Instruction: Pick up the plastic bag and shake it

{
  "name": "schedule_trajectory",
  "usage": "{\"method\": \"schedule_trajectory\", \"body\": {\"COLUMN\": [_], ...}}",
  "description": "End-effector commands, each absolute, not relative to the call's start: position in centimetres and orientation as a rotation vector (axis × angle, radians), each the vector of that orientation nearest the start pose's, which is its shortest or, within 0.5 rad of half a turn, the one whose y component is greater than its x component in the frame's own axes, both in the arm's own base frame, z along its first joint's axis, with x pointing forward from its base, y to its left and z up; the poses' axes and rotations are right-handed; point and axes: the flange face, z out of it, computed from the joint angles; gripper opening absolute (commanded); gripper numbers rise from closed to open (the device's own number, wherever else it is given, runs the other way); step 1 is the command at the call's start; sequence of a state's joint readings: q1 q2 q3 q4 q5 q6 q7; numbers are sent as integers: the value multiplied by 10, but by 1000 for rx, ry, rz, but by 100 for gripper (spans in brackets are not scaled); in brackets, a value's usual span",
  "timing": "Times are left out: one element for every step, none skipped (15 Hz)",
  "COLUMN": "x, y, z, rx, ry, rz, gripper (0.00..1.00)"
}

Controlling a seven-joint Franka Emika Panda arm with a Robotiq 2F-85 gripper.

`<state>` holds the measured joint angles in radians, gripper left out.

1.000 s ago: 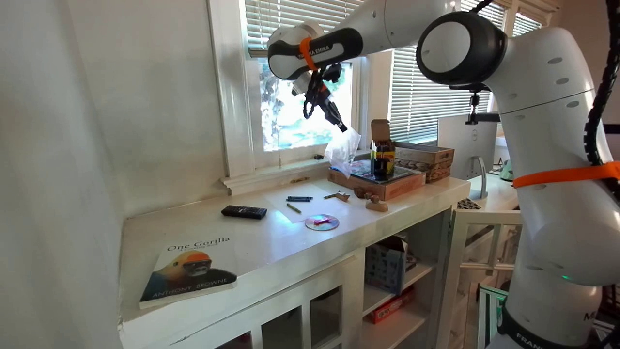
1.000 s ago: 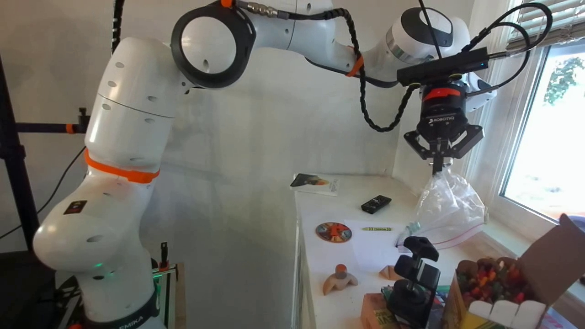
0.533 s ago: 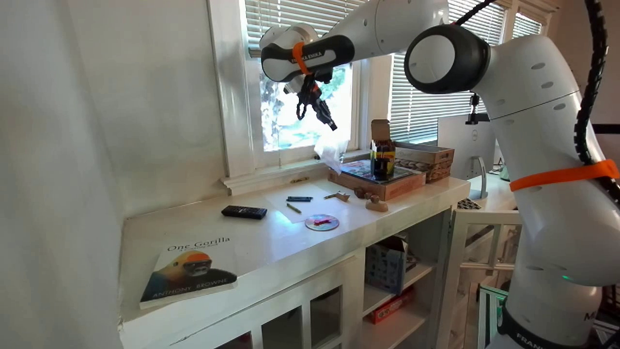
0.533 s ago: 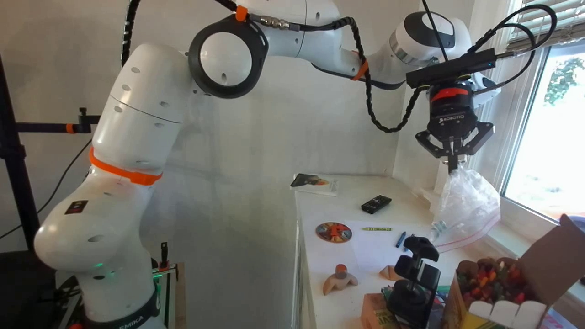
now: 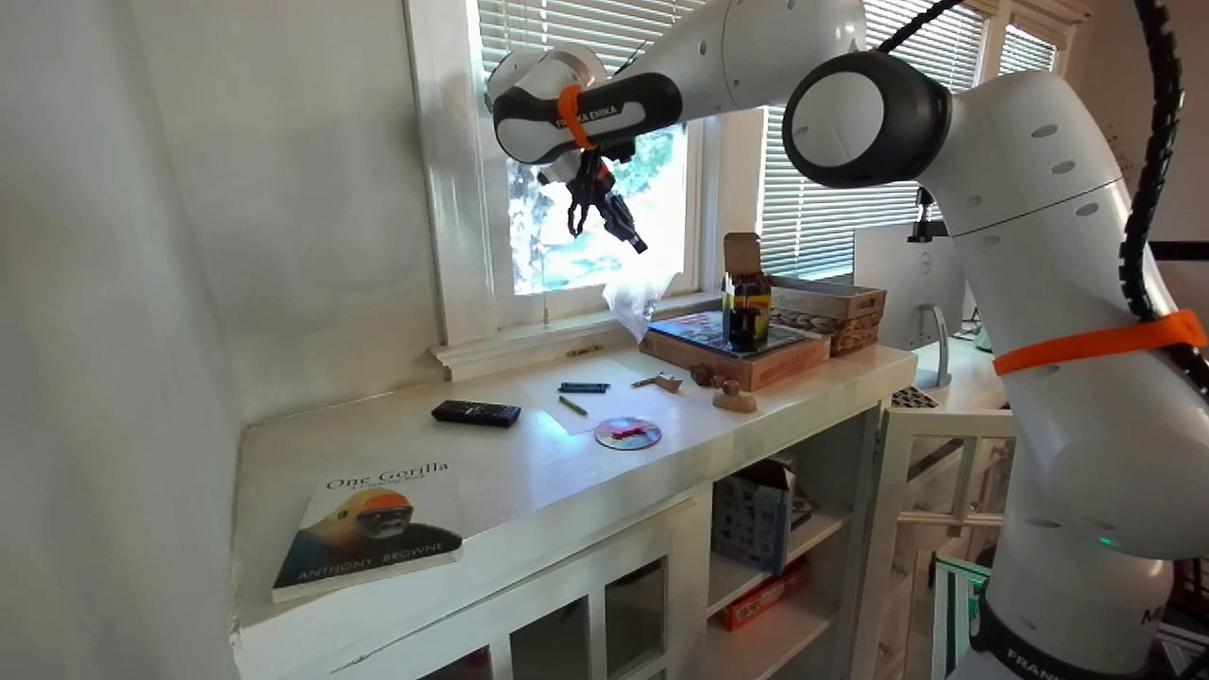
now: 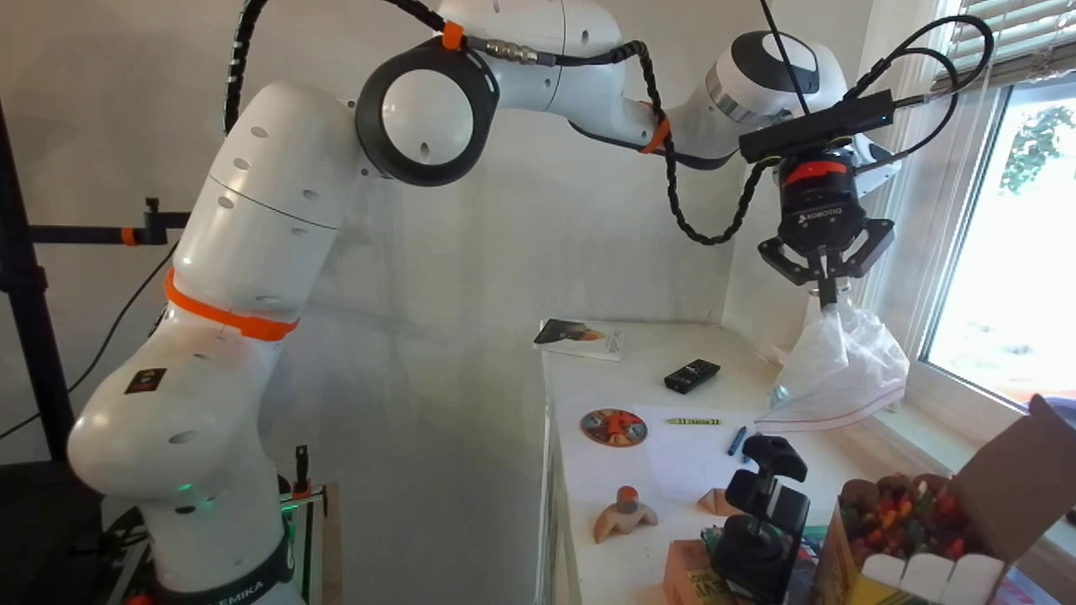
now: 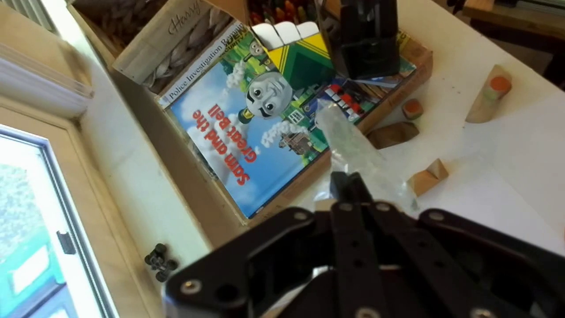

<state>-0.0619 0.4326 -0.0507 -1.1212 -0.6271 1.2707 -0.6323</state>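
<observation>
Gripper (image 6: pixel 828 302) — jaws pinched tight on plastic bag (image 6: pixel 845 370), hanging over counter (image 6: pixel 609 386). In ext. view: window (image 6: pixel 1000 286) right, remote (image 6: pixel 693 376) & book (image 6: pixel 580 337) left at far end — open box (image 6: pixel 1013 483) near right.

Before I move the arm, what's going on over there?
The robot's gripper is shut on the see-through plastic bag, which hangs in the air above the white countertop, near the window, its reddish-lined edge lowest. So the pick-up is done. The black remote and One Gorilla book lie on the countertop.
</observation>
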Motion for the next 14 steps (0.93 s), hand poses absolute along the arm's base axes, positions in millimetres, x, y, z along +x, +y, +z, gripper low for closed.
{"method": "schedule_trajectory", "body": {"x": [633, 643, 639, 633, 636, 643, 638, 635, 635, 640, 636, 631, 634, 639], "y": [-136, -146, -147, -141, -144, -152, -151, -147, -150, -161, -157, -154, -158, -166], "z": [574, 567, 570, 579, 573, 564, 570, 578, 568, 557, 571, 580, 560, 554], "rx": [-3291, -3509, -3468, -3306, -3311, -3505, -3397, -3296, -3269, -3447, -3338, -3249, -3258, -3426], "ry": [-691, -697, -652, -690, -648, -646, -628, -644, -621, -559, -579, -606, -535, -542], "rz": [782, 909, 900, 779, 754, 893, 834, 726, 753, 927, 780, 717, 805, 912], "gripper": [0, 0, 0, 0, 0, 0, 0, 0, 0, 0, 0, 0, 0, 0]}}
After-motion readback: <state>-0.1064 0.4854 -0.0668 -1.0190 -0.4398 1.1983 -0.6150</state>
